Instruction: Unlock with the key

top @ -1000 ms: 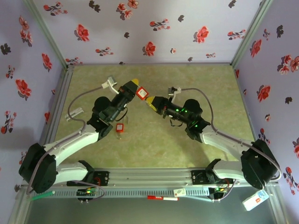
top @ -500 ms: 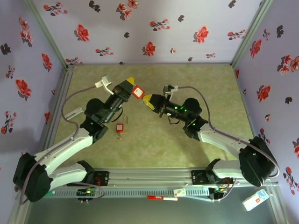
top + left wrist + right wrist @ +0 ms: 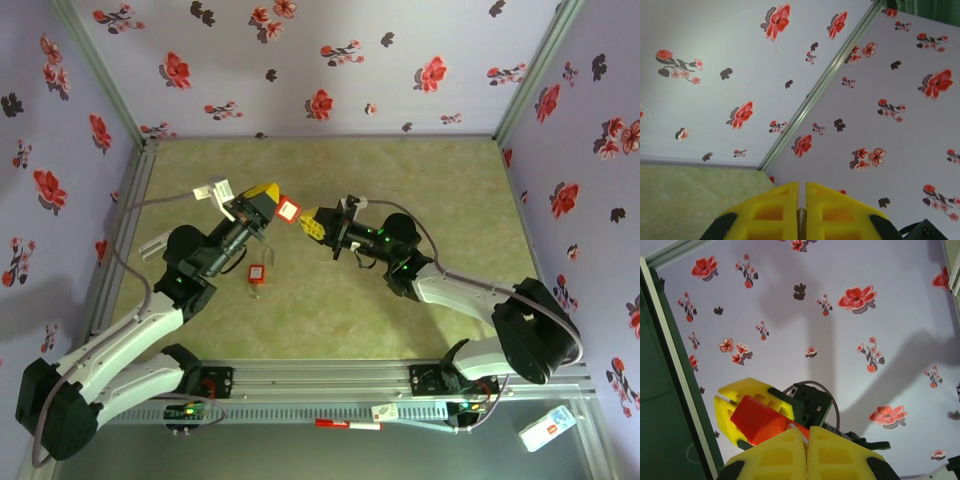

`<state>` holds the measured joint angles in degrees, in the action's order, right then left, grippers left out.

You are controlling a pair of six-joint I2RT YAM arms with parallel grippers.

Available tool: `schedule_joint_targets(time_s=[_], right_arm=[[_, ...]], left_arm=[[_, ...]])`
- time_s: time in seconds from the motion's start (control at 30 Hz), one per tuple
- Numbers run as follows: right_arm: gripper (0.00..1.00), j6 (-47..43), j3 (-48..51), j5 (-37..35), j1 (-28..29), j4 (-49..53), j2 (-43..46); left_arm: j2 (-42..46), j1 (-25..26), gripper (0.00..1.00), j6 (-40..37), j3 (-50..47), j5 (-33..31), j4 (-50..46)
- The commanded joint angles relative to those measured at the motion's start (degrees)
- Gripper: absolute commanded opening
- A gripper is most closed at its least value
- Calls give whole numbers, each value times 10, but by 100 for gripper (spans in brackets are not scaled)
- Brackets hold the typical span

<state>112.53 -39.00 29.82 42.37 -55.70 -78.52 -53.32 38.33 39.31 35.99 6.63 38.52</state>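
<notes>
You had both arms stretched forward and bent inward at the elbows, wrists turned toward each other. Your left gripper (image 3: 272, 199) pointed ahead and to the right, its yellow fingers (image 3: 775, 205) pressed nearly together (a red padlock (image 3: 760, 422) sat pinched at their tips). Your right gripper (image 3: 308, 221) faced it, just beside, with its fingers (image 3: 840, 452) closed flat against each other.
</notes>
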Motion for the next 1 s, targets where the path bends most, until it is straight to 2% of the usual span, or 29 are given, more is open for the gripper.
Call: schedule_joint_targets(time_s=[0.0, 0.1, 0.13, 0.23, 0.3, 0.4, 0.47, 0.53, 0.63, 0.8, 0.97], right_arm=[[0, 63, -13, -88, -18, -74, -3], [0, 76, -8, -84, -18, -61, -4], [3, 75, -6, -82, -18, -55, -3], [20, 55, -9, -65, -22, -9, 14], [30, 18, -21, -40, -28, 59, 35], [37, -86, -48, -6, -47, 253, 86], [45, -177, -76, -1, -59, 403, 122], [51, -246, -102, 9, -68, 506, 140], [59, -356, -140, 10, -69, 621, 153], [62, -543, -210, 8, -51, 798, 136], [64, -685, -268, -53, 5, 923, 93]], left_arm=[[8, 6, 0, -26, -34, 117, -52], [4, -10, 0, -5, -37, 129, -51], [1, -16, 0, 9, -36, 134, -56], [-4, -33, 0, 46, -26, 138, -88], [-4, -42, 0, 63, -12, 136, -133], [-4, -54, 0, 72, 19, 132, -228], [-1, -61, 0, 83, 26, 132, -255], [3, -67, 0, 97, 29, 132, -267], [3, -69, 0, 110, 40, 132, -284], [-2, -70, 0, 123, 53, 136, -297], [-14, -69, 0, 122, 69, 147, -319]])
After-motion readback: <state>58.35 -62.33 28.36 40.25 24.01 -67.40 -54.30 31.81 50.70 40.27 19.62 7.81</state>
